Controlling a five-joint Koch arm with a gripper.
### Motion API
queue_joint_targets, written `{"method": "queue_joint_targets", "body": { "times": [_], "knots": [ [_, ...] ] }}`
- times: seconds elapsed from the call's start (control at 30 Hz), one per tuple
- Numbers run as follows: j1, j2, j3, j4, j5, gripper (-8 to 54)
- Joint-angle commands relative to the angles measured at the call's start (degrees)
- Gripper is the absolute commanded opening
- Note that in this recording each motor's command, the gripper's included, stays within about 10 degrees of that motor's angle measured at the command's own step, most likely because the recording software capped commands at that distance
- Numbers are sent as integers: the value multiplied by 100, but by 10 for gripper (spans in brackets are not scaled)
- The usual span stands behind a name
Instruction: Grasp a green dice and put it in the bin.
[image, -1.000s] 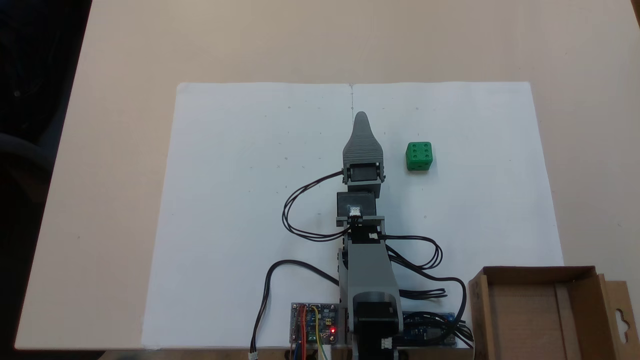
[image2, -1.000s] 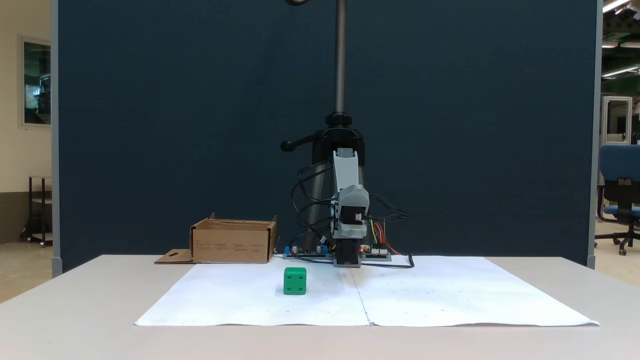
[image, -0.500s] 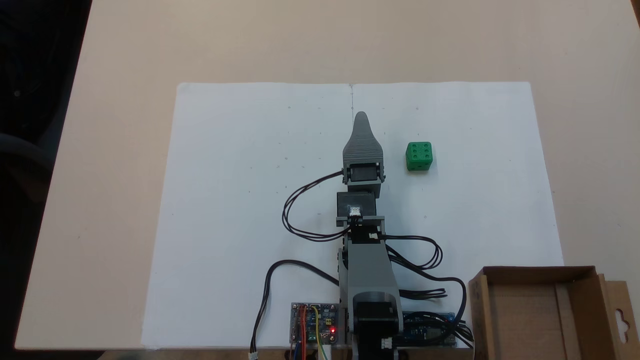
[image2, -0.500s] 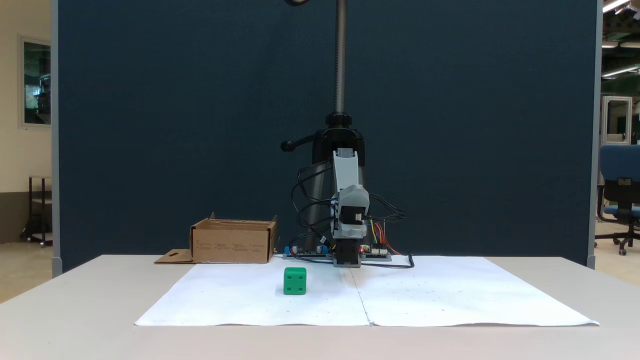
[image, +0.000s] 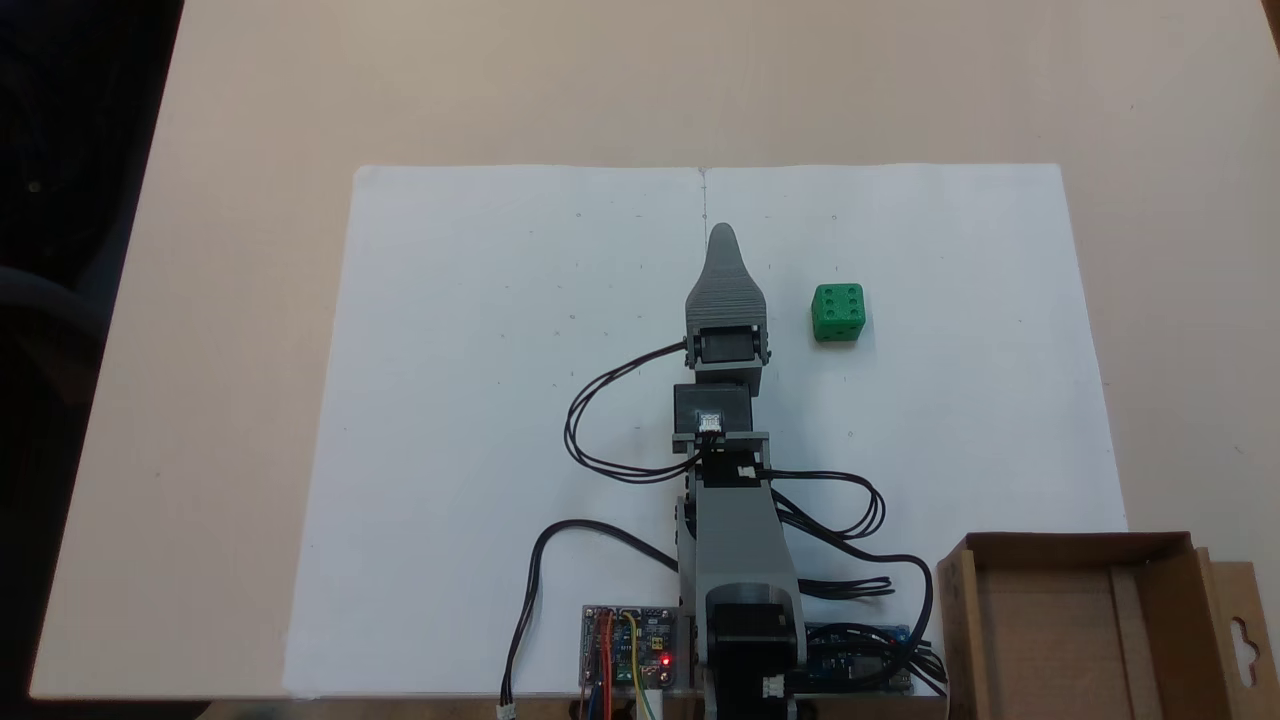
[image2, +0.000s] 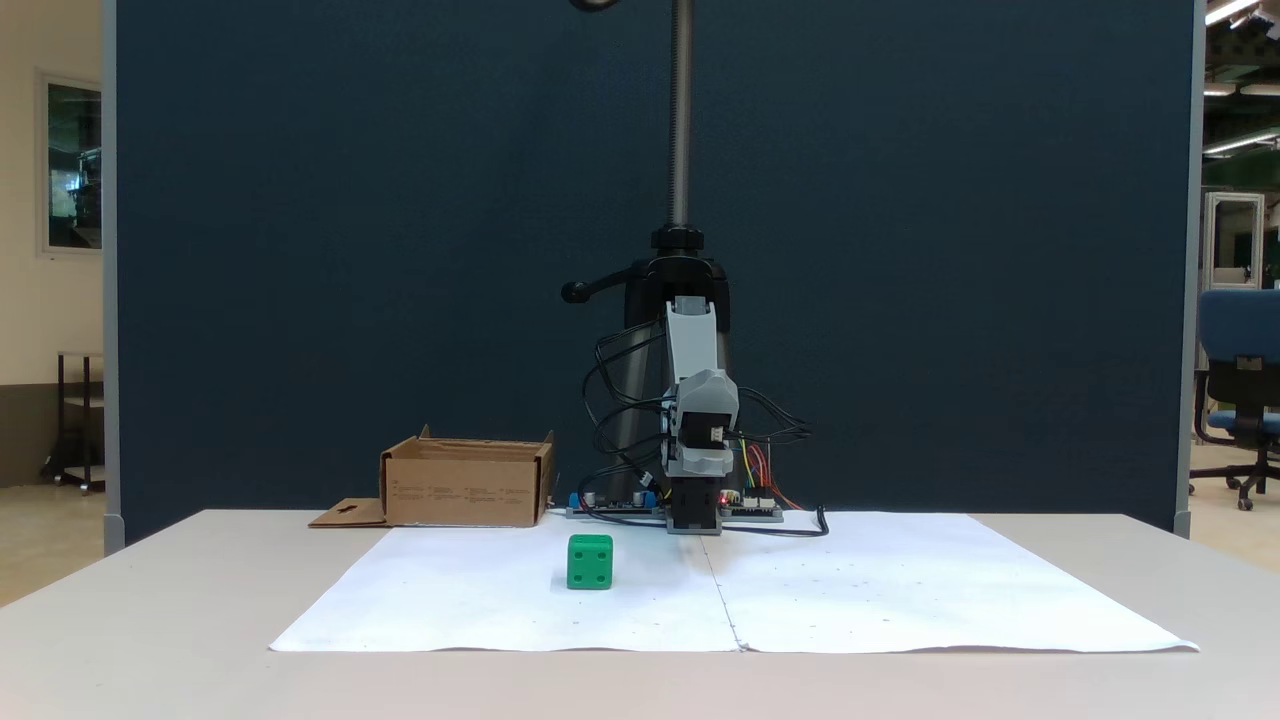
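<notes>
- The green dice (image: 838, 312) sits on the white paper sheet (image: 480, 400) that covers the desk (image: 250, 120). In the fixed view from above it lies to the right of the fingers (image: 722, 237), apart from them and touching nothing else.
- In the fixed view from the front, the green dice (image2: 590, 561) stands left of the arm and nearer the camera, on the paper's left half.
- From above, the fingers show as a single grey tapered shape pointing away from the base; the jaws lie one behind the other, so I cannot tell whether they are released or clenched. Nothing is seen held in them.
- From the front, the fingers are hard to make out against the folded arm (image2: 700, 430).
- The bin (image: 1085, 625), a brown cardboard box, is cut off by the bottom edge from above; its flap with the hang-hole lies at its right.
- From the front, the bin (image2: 466, 482) stands behind and left of the dice; its inside is hidden by its wall.
</notes>
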Motion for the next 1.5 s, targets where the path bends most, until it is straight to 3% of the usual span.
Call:
{"method": "queue_joint_targets", "body": {
  "times": [0.0,0.17,0.83,1.1,1.27,1.47],
  "knots": [
    [-149,606,369,-97,-308,429],
    [-88,615,-158,686,-308,422],
    [967,466,-4623,8260,-299,424],
    [1828,-1248,-6311,10749,-642,425],
    [2268,-2162,-7119,10942,-1266,424],
    [2593,-2549,-7523,11109,-1978,424]
  ]
}}
